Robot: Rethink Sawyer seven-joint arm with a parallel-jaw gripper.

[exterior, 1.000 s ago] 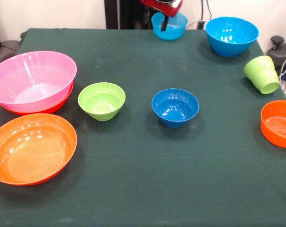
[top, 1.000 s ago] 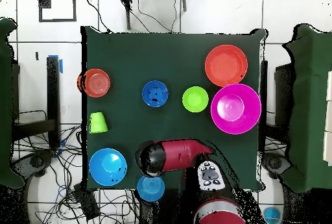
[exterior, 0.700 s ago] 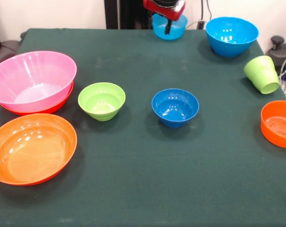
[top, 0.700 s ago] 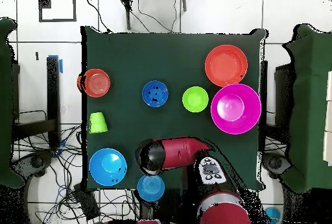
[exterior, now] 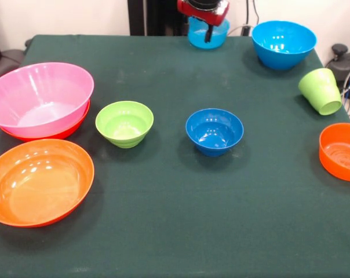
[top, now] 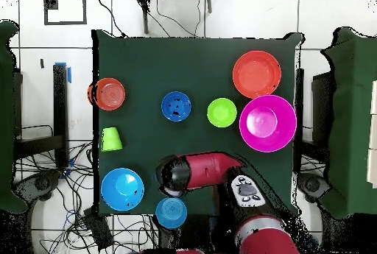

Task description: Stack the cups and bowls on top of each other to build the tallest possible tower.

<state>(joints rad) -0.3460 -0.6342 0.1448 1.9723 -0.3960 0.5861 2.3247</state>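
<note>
Crowding the pincer [exterior: 208,35], grip state unclear: small sky blue bowl [exterior: 205,36] behind, bigger one [exterior: 283,43] beside.

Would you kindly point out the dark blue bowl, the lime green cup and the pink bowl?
dark blue bowl [exterior: 214,131], front view, inner floor.
lime green cup [exterior: 321,91], front view, side wall.
pink bowl [top: 267,123], overhead view, inside centre.

Pincer [exterior: 208,36] at top edge, red housing, dark tip hanging in front of small sky blue bowl [exterior: 205,35] at counter's [exterior: 175,226] far edge. Big sky blue bowl [exterior: 283,44] to its right. Lime cup [exterior: 320,91] tilted near right edge, w/ orange bowl [exterior: 341,152] below it. Pink bowl [exterior: 40,99] nested in shallow red bowl [exterior: 65,132] at left; wide orange bowl [exterior: 40,181] in front. Lime bowl [exterior: 124,123] & dark blue bowl [exterior: 214,131] mid-counter, apart.
</note>
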